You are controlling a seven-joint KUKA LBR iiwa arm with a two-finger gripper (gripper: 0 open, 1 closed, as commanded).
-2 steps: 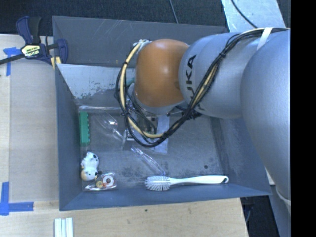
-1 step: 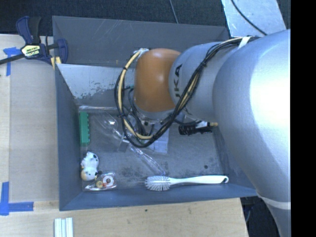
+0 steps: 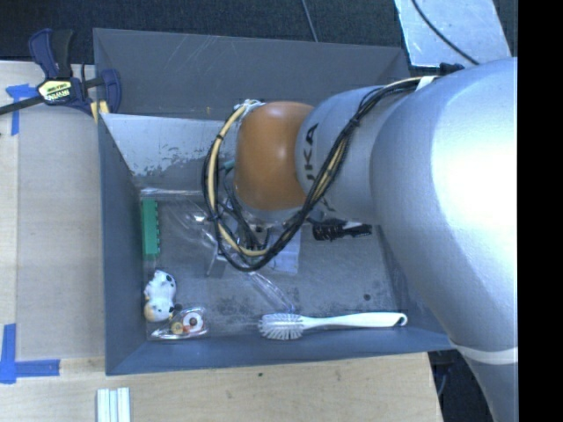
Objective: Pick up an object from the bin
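Green block [image 3: 149,228], bagged in clear plastic [image 3: 183,222], runs lengthwise along the bin's [image 3: 264,51] left wall; hand [image 3: 236,255] alongside, grip impossible to tell.

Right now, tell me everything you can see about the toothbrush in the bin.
The toothbrush is white all over and looks like plastic. It lies flat on the floor of the bin, along the near wall, with its bristled head to the left and its slim handle running right. It looks whole. Nothing but the floor seems to touch it.
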